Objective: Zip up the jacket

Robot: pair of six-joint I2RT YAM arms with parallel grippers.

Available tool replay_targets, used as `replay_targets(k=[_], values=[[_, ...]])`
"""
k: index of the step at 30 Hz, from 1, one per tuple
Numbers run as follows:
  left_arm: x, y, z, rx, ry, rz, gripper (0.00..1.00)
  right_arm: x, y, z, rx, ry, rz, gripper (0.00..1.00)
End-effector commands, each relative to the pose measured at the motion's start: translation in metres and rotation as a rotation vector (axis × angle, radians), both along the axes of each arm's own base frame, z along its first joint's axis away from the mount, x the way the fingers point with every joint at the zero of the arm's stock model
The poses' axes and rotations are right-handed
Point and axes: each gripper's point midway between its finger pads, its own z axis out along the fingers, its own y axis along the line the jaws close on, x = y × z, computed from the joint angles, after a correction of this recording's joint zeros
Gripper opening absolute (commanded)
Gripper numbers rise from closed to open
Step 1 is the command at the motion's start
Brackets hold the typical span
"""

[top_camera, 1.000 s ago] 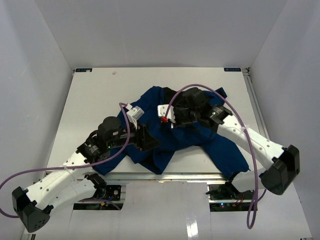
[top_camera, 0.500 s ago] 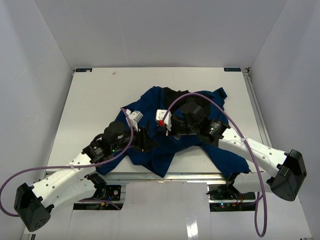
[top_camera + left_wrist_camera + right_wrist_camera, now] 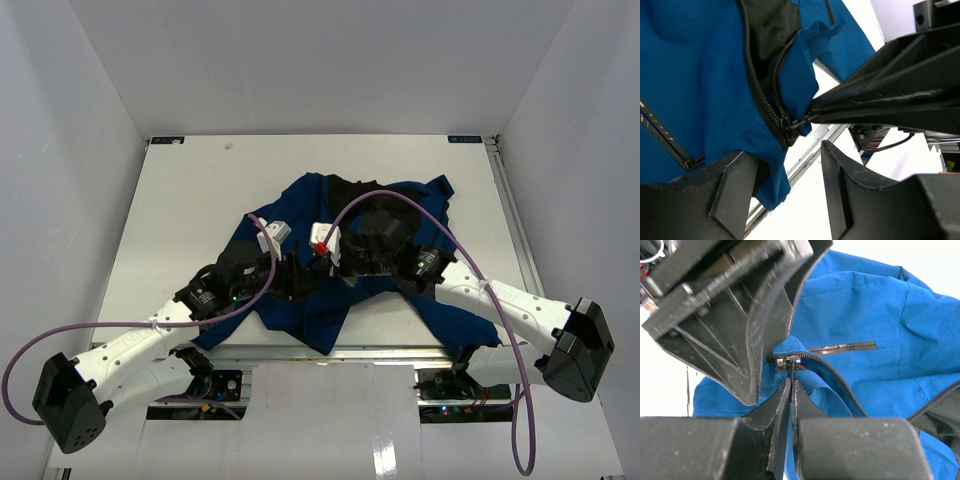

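While one blue jacket (image 3: pixel 300 200) lies mid-frame, the right gripper (image 3: pixel 791 387) is pinched tight on the pull of its front zipper slider (image 3: pixel 788 361). The left gripper (image 3: pixel 789 156), lower centre, has its jaws apart.

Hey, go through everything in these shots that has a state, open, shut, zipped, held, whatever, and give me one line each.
jacket: unzipped, crumpled, black lining showing.
front zipper: open, its two rows of teeth apart above the slider.
slider: down at the hem end.
pull tab: pinched.
right gripper: shut on the pull tab.
left gripper: open, jacket hem hanging between its fingers.
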Motion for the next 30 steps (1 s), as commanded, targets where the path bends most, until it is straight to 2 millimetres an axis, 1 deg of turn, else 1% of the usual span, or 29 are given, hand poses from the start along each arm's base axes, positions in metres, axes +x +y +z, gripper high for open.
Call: replay_targets(k=[1,4,8,10,14,17,18,22,27,28,29,30], values=[[0.009,0.002,0.011,-0.003,-0.057,0.031,0.63,0.000,0.011,0.023,0.079,-0.014,-0.007,0.08],[0.007,0.006,0.015,-0.005,-0.050,0.047,0.63,0.006,0.010,0.025,0.076,-0.004,-0.049,0.08],[0.004,0.011,0.023,-0.051,-0.017,0.092,0.68,0.008,0.009,0.026,0.085,0.014,-0.085,0.08],[0.004,0.014,0.030,-0.116,0.032,0.157,0.70,0.010,0.007,0.026,0.090,0.023,-0.111,0.08],[-0.004,0.008,0.039,-0.258,0.115,0.172,0.72,0.014,0.003,0.030,0.114,0.033,-0.166,0.08],[-0.005,0.008,0.046,-0.365,0.201,0.227,0.72,0.014,0.000,0.031,0.133,0.042,-0.189,0.08],[-0.003,0.010,0.042,-0.374,0.219,0.256,0.72,0.014,0.000,0.035,0.150,0.046,-0.196,0.08],[0.000,0.021,0.048,-0.499,0.281,0.353,0.71,0.008,0.001,0.036,0.171,0.067,-0.188,0.08],[0.008,0.028,0.058,-0.612,0.244,0.398,0.70,0.006,0.001,0.038,0.195,0.064,-0.185,0.08],[0.009,0.027,0.061,-0.622,0.226,0.391,0.70,0.005,0.001,0.039,0.198,0.064,-0.186,0.08],[0.010,0.025,0.060,-0.616,0.218,0.382,0.70,0.005,0.000,0.038,0.197,0.064,-0.188,0.08],[0.011,0.022,0.066,-0.634,0.190,0.362,0.69,0.005,0.000,0.039,0.202,0.063,-0.189,0.08]])
